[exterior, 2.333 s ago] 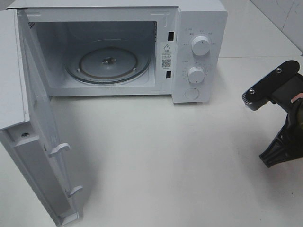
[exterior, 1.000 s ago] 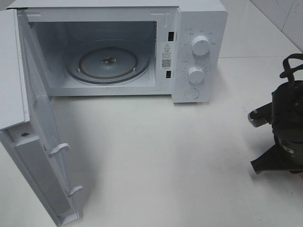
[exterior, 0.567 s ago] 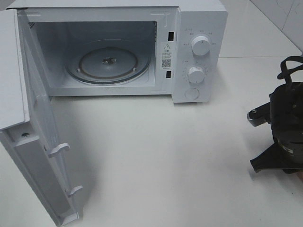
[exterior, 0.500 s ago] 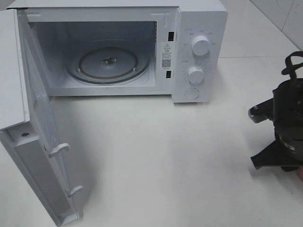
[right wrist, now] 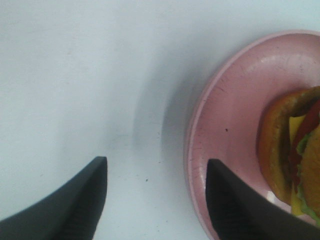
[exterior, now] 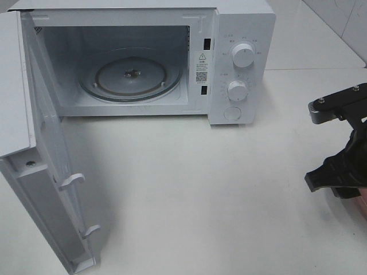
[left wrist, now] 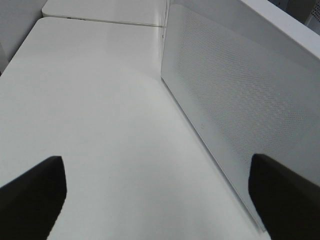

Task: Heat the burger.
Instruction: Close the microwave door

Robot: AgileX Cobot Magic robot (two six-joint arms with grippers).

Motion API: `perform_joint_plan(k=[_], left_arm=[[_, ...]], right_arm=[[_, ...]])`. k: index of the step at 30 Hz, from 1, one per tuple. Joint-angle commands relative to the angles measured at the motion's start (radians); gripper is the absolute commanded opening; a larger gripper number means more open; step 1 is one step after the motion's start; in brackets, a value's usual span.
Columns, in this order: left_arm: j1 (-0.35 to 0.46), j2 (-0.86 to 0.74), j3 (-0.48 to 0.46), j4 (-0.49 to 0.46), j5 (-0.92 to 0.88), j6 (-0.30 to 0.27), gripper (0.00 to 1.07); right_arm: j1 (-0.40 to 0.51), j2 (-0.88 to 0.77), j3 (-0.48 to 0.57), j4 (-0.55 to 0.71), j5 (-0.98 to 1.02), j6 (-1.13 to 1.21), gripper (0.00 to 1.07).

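Note:
The burger (right wrist: 295,155), with a brown bun, yellow cheese, green lettuce and a red layer, lies on a pink plate (right wrist: 225,115) and is cut off by the edge of the right wrist view. My right gripper (right wrist: 155,200) is open above the plate's rim, with one finger (right wrist: 235,200) over the plate and the other (right wrist: 75,205) over the table. In the high view the right arm (exterior: 341,166) covers the plate, and only a pink sliver (exterior: 360,201) shows. My left gripper (left wrist: 157,200) is open and empty, out of the high view.
The white microwave (exterior: 243,34) stands at the back with its door (exterior: 46,172) swung open to the left and an empty glass turntable (exterior: 132,77) inside. The left wrist view shows the door's perforated outer face (left wrist: 240,90) close by, above the white table (left wrist: 90,110).
The right arm has shifted and turned at the table's right edge, its wrist bracket swinging up and to the right. The microwave and door have not moved.

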Motion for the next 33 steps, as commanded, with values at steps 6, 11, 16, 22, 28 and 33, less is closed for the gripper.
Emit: perform_joint_plan(k=[6, 11, 16, 22, 28, 33], left_arm=[[0.004, -0.018, 0.004, -0.004, 0.001, -0.008, 0.91], [0.004, -0.018, 0.004, -0.004, 0.001, -0.008, 0.91], [0.004, -0.018, 0.004, -0.004, 0.001, -0.008, 0.91], [0.004, -0.018, 0.004, -0.004, 0.001, -0.008, 0.91], [0.004, -0.018, 0.004, -0.004, 0.001, -0.008, 0.91], [0.004, -0.018, 0.004, -0.004, 0.001, -0.008, 0.91]], right_arm=[[-0.001, -0.242, -0.004, 0.270, 0.020, -0.342, 0.77], [-0.001, -0.343, -0.004, 0.342, 0.114, -0.418, 0.76], [-0.001, -0.445, -0.004, 0.392, 0.198, -0.516, 0.76], [-0.001, -0.534, -0.004, 0.423, 0.228, -0.535, 0.76], [-0.001, -0.709, -0.004, 0.429, 0.290, -0.536, 0.76], [-0.001, -0.836, -0.001, 0.429, 0.333, -0.536, 0.76]])
